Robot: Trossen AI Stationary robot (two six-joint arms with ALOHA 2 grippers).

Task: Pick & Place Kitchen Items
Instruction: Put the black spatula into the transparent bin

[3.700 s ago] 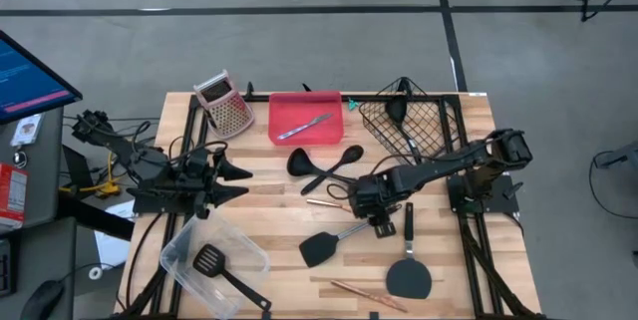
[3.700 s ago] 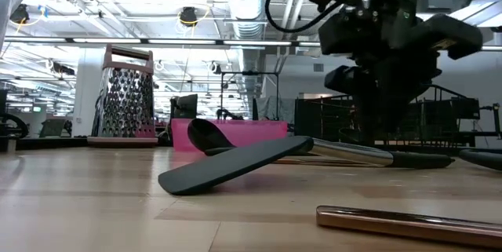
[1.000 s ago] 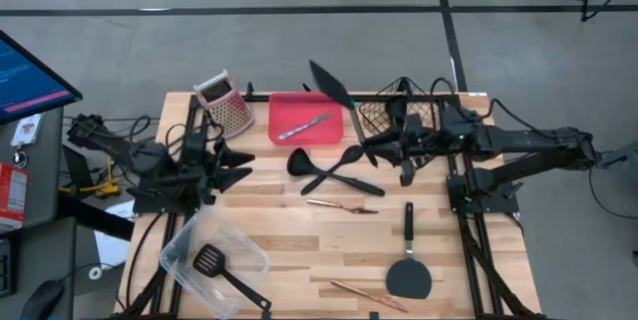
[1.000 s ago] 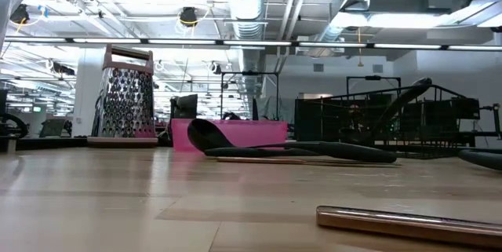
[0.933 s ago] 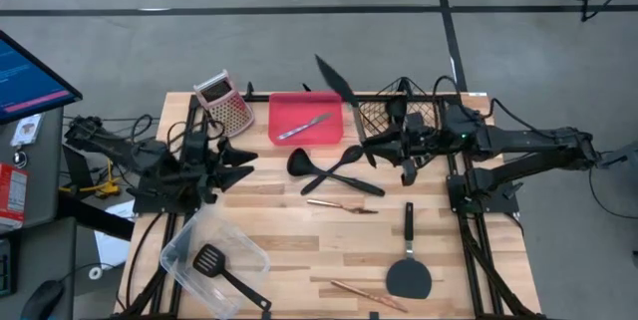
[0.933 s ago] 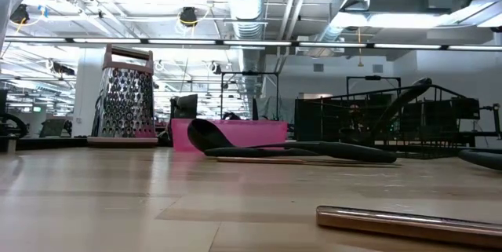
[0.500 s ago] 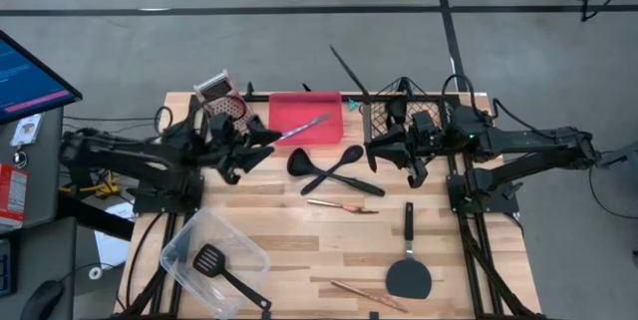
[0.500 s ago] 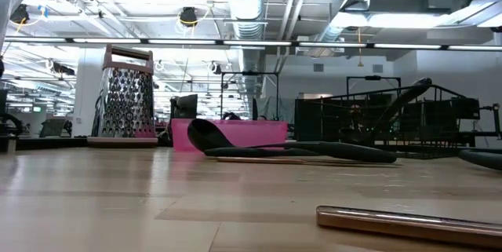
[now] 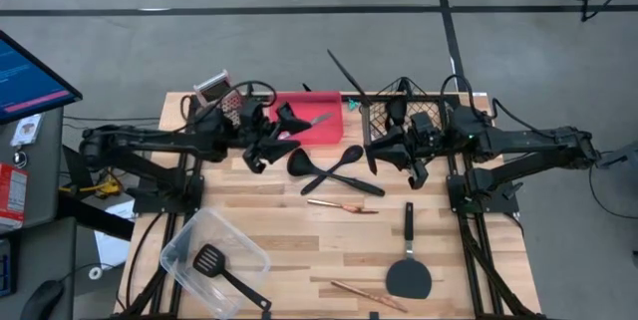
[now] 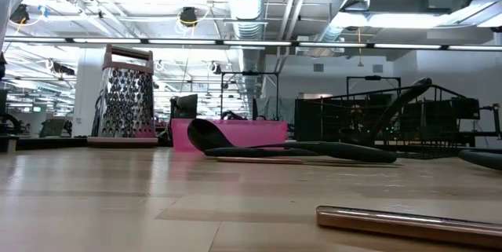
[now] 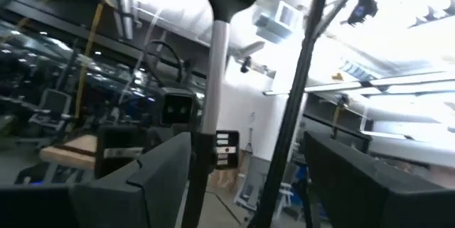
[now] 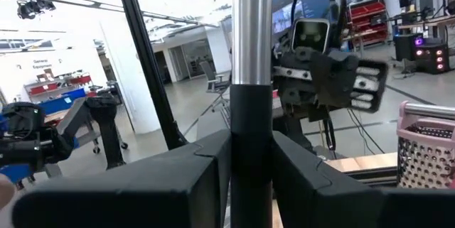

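At upper right centre of the high view, the right gripper [image 9: 371, 147] pinches the silver-and-black handle of a black plastic spatula [image 9: 349, 83], held upright beside the black wire basket [image 9: 419, 119]. The left gripper [image 9: 282, 121], fingers spread, reaches over the pink tray [image 9: 329, 133] toward the spatula. A black ladle and a black spoon lie mid-table.

Grater [image 9: 221, 101] left of tray [image 9: 311, 129], wire basket [image 9: 424, 116] right, clear tub [image 9: 179, 252] at near-left corner.
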